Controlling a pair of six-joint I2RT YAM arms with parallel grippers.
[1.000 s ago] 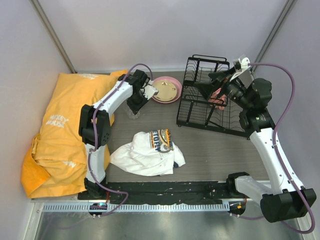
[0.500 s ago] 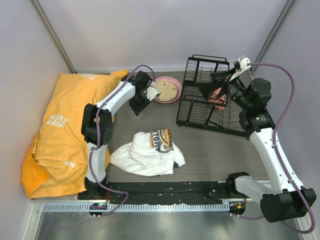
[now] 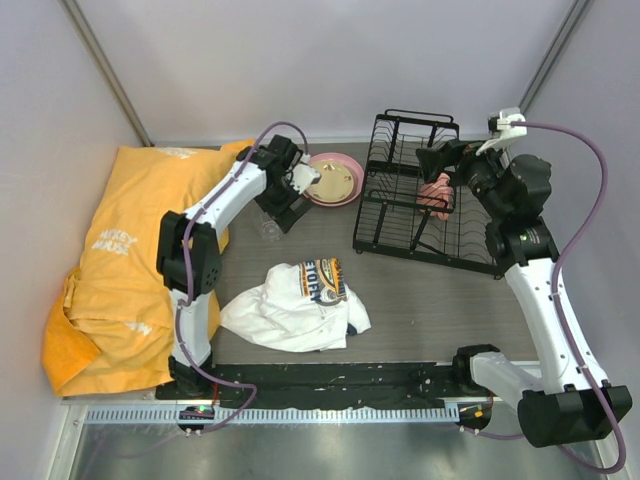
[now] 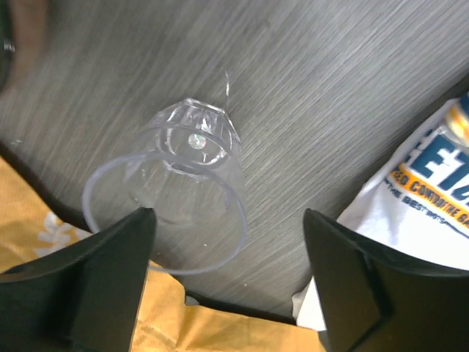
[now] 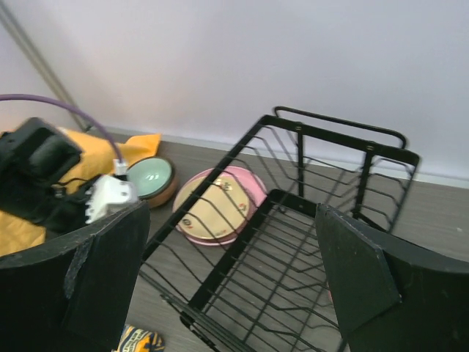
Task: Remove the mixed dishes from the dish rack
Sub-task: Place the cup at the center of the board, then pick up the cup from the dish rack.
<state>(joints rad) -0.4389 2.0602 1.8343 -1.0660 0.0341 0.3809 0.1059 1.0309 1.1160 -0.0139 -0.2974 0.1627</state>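
Two end effectors open, one pink mug left in the rack

Left end effector (image 4: 223,282) hangs spread and empty over the clear ribbed glass (image 4: 176,194), which stands on the grey wood-grain bench (image 4: 344,88): light, slick, brittle, best pinched across its wall. Right end effector (image 5: 231,282), fingers apart, holds nothing above the black wire dish rack (image 3: 420,195); its pink ceramic mug (image 3: 436,192) looks rigid and heavier, best taken by rim or handle.

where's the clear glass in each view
top external: clear glass stands on the table just below the left tool, beside the yellow cloth.
left wrist: centre-left, between the open fingers.
right wrist: not in it.
Shared landmark: the white T-shirt, at the right edge in the left wrist view.
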